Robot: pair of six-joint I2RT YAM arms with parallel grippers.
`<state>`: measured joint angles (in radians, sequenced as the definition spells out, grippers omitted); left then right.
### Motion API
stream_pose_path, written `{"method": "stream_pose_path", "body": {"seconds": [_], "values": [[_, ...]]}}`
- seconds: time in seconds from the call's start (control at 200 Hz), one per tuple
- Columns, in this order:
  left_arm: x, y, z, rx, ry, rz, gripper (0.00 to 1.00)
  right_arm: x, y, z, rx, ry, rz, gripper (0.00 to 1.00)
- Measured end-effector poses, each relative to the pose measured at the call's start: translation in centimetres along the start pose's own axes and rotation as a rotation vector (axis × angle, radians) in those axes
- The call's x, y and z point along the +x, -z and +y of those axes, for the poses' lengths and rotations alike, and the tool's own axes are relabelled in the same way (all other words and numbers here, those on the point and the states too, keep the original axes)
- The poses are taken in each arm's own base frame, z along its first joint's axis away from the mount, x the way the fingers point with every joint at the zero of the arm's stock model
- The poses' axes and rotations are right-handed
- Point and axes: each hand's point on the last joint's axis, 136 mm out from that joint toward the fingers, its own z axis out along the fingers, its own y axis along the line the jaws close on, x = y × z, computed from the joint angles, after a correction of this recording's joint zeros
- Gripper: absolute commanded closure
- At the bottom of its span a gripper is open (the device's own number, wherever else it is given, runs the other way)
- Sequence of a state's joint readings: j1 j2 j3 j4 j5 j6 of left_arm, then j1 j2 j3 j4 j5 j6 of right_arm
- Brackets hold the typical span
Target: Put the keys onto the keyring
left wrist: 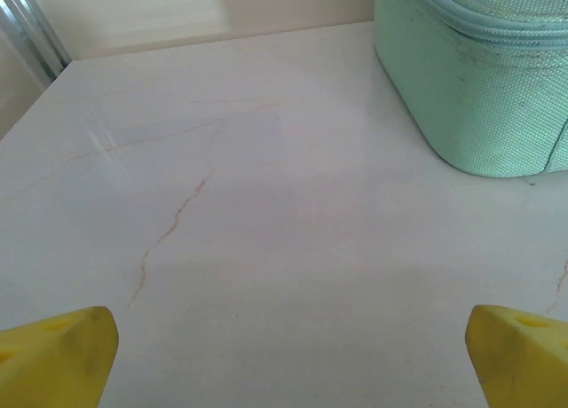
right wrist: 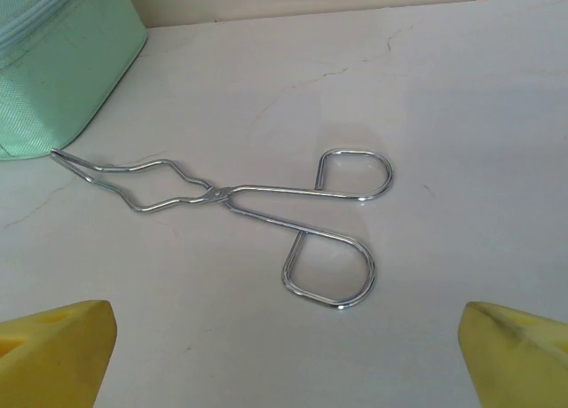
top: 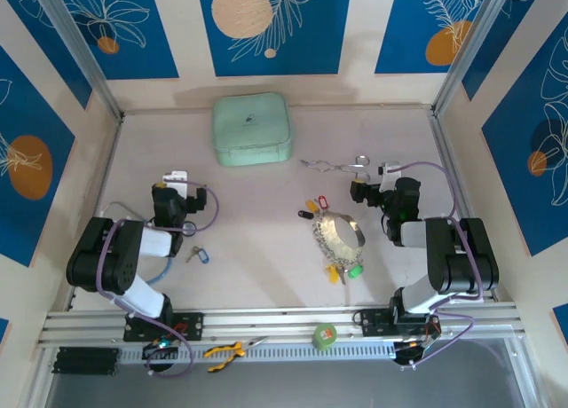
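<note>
One key (top: 196,255) lies apart from keyring (top: 328,239)

Overhead looks down; both wrist views face the case (left wrist: 479,80).

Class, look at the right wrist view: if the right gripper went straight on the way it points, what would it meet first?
Probably the forceps, lying flat on the table just ahead of the open right gripper.
</note>
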<state>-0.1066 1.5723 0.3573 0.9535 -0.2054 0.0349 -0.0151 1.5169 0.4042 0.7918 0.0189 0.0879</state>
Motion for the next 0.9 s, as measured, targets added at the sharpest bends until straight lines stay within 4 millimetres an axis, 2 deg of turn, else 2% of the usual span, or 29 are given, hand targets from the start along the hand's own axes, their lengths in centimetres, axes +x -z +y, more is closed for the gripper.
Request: {"method": "stream_pose_path", "body": {"seconds": [0.61, 0.66, 0.755, 0.815, 0.865, 0.9], "values": [[0.0, 0.0, -0.2, 0.011, 0.0, 0.0, 0.0, 0.0, 0.0, 0.0, 0.0, 0.0, 0.0, 0.0], [0.0, 0.0, -0.2, 0.014, 0.0, -0.001, 0.0, 0.0, 0.0, 0.0, 0.0, 0.001, 0.0, 0.04], [-0.1, 0.5, -0.4, 0.025, 0.001, -0.015, 0.0, 0.2, 0.2, 0.1, -0.001, -0.004, 0.021, 0.05], [-0.3, 1.6, -0.1, 0.021, 0.004, -0.031, 0.0, -0.4, 0.7, 0.3, 0.001, -0.006, 0.038, 0.05], [-1.2, 2.9, 0.3, 0.012, 0.01, -0.059, 0.0, -2.2, 1.4, 0.8, -0.001, -0.001, 0.022, 0.06], [-2.6, 3.8, 0.6, 0.007, 0.019, -0.091, 0.0, -3.8, 2.0, 1.1, 0.003, -0.004, 0.0, 0.07]]}}
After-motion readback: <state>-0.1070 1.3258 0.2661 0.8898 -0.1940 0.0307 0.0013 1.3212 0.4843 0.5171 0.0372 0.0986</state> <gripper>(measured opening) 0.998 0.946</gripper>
